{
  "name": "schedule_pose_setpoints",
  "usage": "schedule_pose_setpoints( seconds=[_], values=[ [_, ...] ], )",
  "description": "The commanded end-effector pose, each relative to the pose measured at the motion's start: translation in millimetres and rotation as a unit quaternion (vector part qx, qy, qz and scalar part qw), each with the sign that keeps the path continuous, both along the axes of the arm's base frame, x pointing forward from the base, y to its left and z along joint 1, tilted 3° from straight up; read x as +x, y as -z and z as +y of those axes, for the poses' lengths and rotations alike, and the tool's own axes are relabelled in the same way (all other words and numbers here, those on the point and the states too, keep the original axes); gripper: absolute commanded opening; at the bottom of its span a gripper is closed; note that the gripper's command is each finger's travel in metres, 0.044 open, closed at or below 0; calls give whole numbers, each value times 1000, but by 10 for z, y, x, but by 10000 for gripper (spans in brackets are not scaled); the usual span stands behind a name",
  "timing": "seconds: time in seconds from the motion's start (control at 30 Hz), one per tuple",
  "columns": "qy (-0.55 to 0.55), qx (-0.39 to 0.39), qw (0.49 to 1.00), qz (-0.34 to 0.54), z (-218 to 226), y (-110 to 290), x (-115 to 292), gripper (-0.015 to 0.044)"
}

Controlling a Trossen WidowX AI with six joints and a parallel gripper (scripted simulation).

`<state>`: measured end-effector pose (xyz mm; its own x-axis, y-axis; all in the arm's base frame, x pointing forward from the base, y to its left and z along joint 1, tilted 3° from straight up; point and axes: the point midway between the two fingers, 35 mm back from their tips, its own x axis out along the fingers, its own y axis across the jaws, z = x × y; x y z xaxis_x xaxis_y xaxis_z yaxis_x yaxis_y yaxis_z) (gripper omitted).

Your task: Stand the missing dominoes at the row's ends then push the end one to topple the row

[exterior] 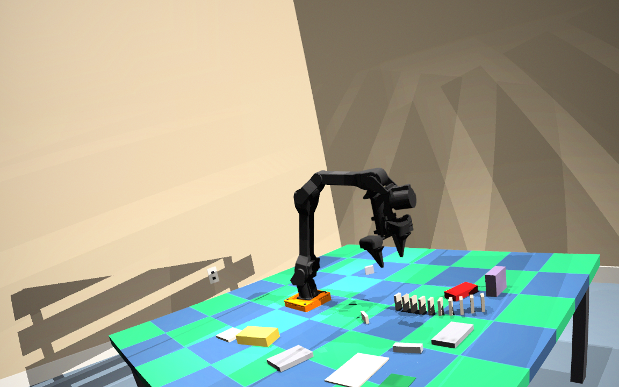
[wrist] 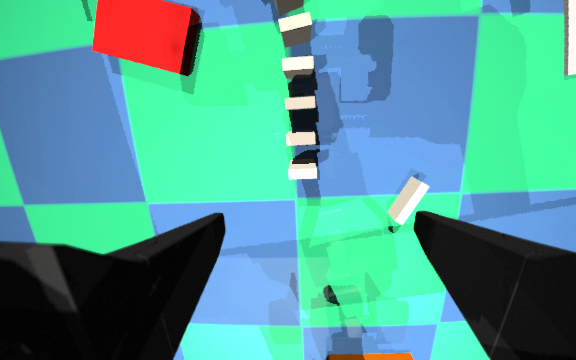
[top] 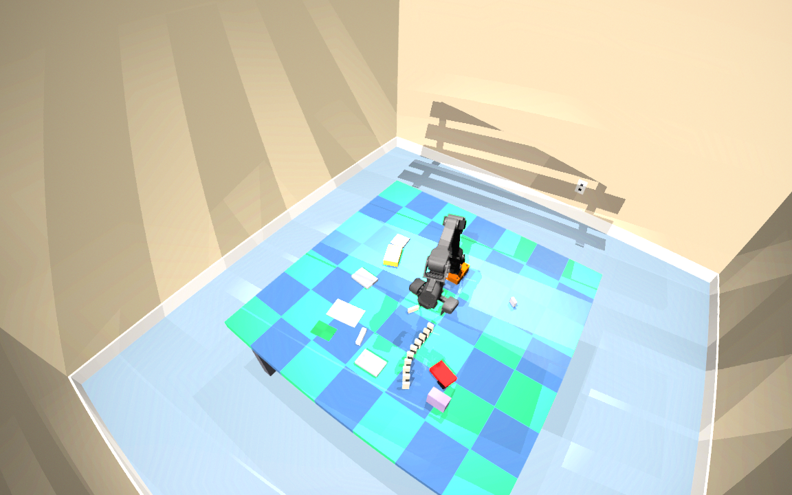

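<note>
the gripper [exterior: 388,253] hangs high above the checkered table [exterior: 533,293], jaws spread wide and holding nothing. the row of dominoes [exterior: 439,305] stands upright below, at its 5 o'clock in the exterior view. a lone domino [exterior: 364,316] sits at the row's 9 o'clock, apart from it and tilted.

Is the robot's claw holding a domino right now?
No, the gripper hangs wide open and empty high above the table, with the row of dominoes standing free below it.
</note>
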<state>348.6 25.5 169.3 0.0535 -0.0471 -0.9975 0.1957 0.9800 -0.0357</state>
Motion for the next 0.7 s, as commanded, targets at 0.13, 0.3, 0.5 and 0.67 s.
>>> schedule_pose_setpoints(
  seconds=[0.13,0.3,0.5,0.67],
  values=[
    [187,2,982,4,-841,492,-304,440],
    [252,2,968,1,-1118,666,-478,440],
    [252,1,968,2,-1142,900,-453,440],
    [252,2,968,1,-1155,1301,-427,440]
  ],
)
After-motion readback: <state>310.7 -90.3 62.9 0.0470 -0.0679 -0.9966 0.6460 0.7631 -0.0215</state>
